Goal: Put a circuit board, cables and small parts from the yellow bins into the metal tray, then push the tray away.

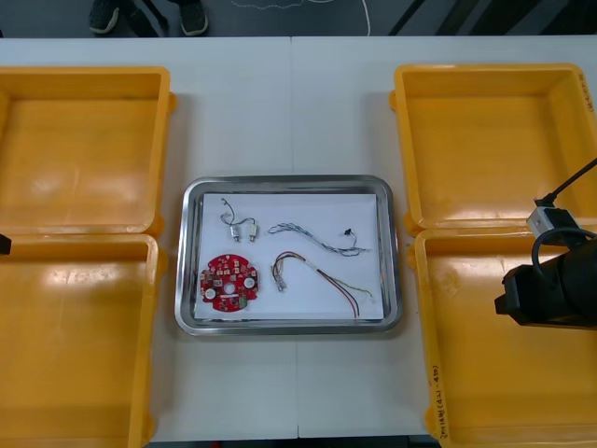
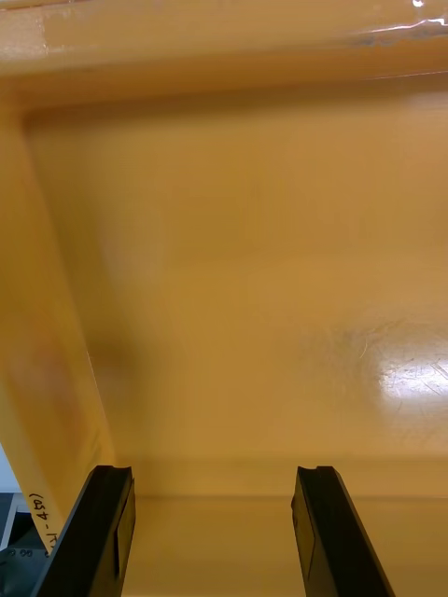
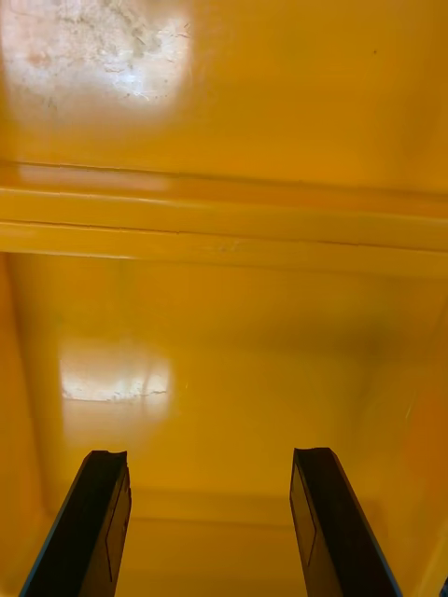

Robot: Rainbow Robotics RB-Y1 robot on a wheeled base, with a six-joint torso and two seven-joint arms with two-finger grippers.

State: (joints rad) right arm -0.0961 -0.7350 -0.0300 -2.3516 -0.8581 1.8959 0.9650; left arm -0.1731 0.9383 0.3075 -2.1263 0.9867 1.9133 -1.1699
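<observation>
The metal tray (image 1: 184,266), white inside, lies at the table's middle. In it are a round red circuit board (image 1: 229,283), small metal parts (image 1: 242,225), a twisted blue and white cable (image 1: 322,239) and a red and yellow cable (image 1: 322,276). My right arm (image 1: 550,285) hangs over the near right yellow bin (image 1: 485,383). In the right wrist view my right gripper (image 2: 219,532) is open over that bin's bare floor. My left gripper (image 3: 210,522) is open too, above a bare bin floor, and the left arm (image 1: 4,245) just shows at the table's left side.
Two yellow bins stand at the left, far (image 1: 79,149) and near (image 1: 70,345), with nothing lying in them. The far right bin (image 1: 494,140) also holds nothing. Bare table (image 1: 289,103) stretches beyond the tray to the far edge.
</observation>
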